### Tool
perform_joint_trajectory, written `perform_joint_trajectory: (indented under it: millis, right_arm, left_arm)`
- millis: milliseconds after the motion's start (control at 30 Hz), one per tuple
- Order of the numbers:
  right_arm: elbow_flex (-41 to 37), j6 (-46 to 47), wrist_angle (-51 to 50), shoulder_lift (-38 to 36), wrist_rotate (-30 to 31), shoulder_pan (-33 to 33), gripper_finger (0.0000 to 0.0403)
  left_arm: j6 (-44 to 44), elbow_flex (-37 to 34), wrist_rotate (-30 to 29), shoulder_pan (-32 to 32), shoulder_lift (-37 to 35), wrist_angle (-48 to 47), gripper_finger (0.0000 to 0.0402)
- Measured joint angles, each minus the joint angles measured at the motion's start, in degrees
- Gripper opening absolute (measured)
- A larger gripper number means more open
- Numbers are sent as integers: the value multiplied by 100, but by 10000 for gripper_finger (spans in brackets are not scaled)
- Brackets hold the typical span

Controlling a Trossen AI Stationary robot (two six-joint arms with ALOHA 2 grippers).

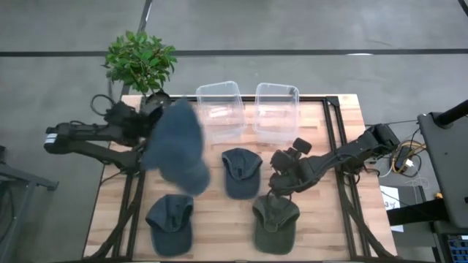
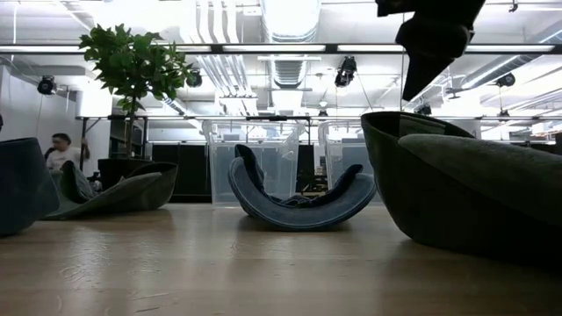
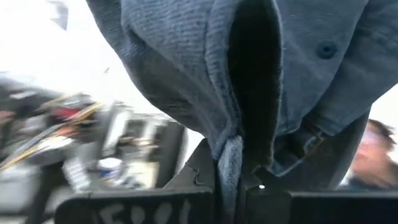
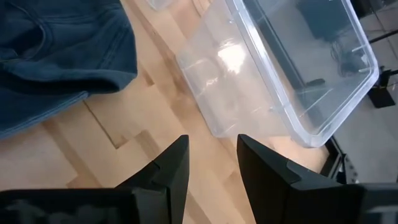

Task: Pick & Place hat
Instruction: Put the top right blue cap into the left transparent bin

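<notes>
My left gripper [image 1: 155, 111] is at the table's far left and is shut on a blue hat [image 1: 177, 146], which is lifted above the table; the upper middle and right of the left wrist view are filled with the hat's cloth [image 3: 249, 68]. My right gripper [image 1: 281, 181] is open and hovers above the bare wood between the middle blue hat [image 1: 241, 172] and the olive hat [image 1: 276, 219]. In the right wrist view its fingers [image 4: 211, 168] point toward a clear bin [image 4: 280, 74]. A third blue hat [image 1: 170, 223] lies at the near left. The two blue hats and the olive hat rest on the table. My left gripper pinches a fold of the blue hat's cloth [image 3: 231, 158] between its two fingers [image 3: 193, 177]. The cloth bunches in several layers at the fingers. The hat is lifted clear of the table and spreads out beyond the gripper.
Two clear bins [image 1: 219, 109] [image 1: 276, 109] stand side by side at the far edge. A potted plant [image 1: 139, 62] stands at the far left corner. In the low view the olive hat [image 2: 465, 184] looms at the right, and a person [image 2: 61, 154] is in the room behind.
</notes>
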Motion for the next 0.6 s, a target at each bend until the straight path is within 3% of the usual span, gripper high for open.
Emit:
perform_joint_trajectory:
  millis: [167,300,433,600]
  right_arm:
    - [-2,158,39,-33,47,-2,128]
    - [-2,166,93,-109,139,0,128]
    - [-2,163,182,-219,154,0,127]
    - [-2,164,219,-272,157,0,127]
  left_arm:
    - [-733,43,-2636,33,125,-1497,5]
    - [-1285,290,-4224,146,266,-3188,5]
    - [-1701,619,-5176,312,504,-4313,5]
    - [-1955,1098,-5570,620,980,-5071,5]
